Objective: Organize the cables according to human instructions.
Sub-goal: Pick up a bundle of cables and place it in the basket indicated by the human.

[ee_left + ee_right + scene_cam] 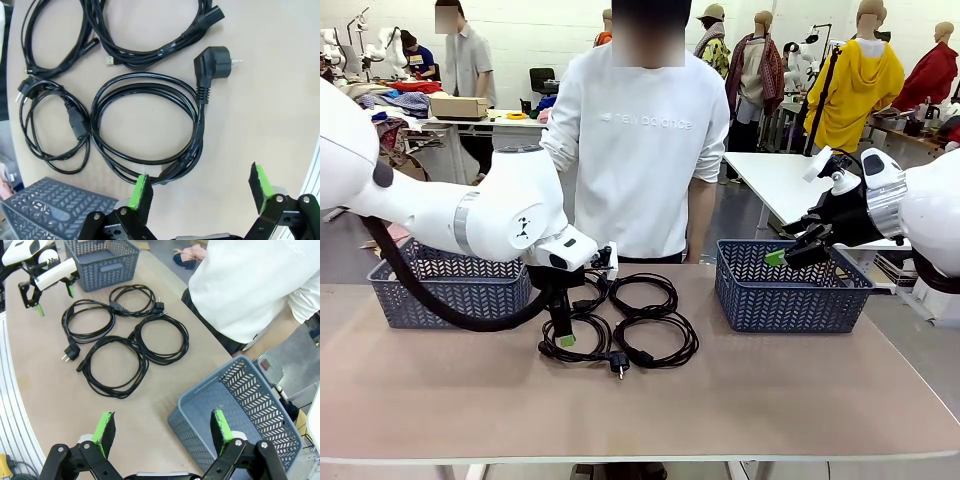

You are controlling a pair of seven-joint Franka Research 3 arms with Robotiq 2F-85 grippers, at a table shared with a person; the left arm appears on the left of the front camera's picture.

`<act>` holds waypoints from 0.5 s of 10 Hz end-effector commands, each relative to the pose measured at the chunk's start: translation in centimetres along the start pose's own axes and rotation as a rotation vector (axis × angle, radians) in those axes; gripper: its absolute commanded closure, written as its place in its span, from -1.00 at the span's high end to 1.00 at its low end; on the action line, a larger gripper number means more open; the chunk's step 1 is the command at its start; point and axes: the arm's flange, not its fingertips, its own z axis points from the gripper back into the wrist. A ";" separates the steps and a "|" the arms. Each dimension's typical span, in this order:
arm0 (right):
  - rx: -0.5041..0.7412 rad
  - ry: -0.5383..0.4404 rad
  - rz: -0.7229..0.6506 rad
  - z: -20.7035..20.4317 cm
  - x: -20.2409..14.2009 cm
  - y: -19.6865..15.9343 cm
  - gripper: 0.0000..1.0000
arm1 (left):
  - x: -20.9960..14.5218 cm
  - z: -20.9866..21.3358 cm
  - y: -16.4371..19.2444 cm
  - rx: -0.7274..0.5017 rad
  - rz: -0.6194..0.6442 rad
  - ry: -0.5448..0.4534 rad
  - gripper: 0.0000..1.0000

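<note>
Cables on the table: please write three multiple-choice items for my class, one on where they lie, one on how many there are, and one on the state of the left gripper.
1. Where do the cables lie?
A. On the table, between the left basket and the right basket
B. Inside one basket
C. Hanging off the table edge

2. How many coiled cables are there?
A. Two
B. Four
C. Six

3. The left gripper is:
A. Shut on a cable
B. Shut on a basket rim
C. Open, holding nothing

Answers:
1 A: every coil rests on the tabletop between the baskets.
2 B: the right wrist view shows four separate coils.
3 C: its green pads stand wide apart above a coil, with nothing between them.
</note>
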 end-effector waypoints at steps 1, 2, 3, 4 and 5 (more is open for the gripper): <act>-0.002 -0.005 0.005 -0.1 -0.1 -0.1 1.00 | -0.3 0.2 0.4 0.010 0.006 -0.006 1.00; -0.002 -0.005 0.005 -0.1 -0.1 -0.1 1.00 | -0.3 0.2 0.4 0.010 0.006 -0.006 1.00; -0.002 -0.005 0.005 -0.1 -0.1 -0.1 1.00 | -0.3 0.2 0.4 0.010 0.006 -0.006 1.00; -0.002 -0.005 0.005 -0.1 -0.1 -0.1 1.00 | -0.3 0.2 0.4 0.010 0.006 -0.006 1.00; -0.002 -0.005 0.005 -0.1 -0.1 -0.1 1.00 | -0.2 0.2 0.3 0.004 0.007 -0.002 1.00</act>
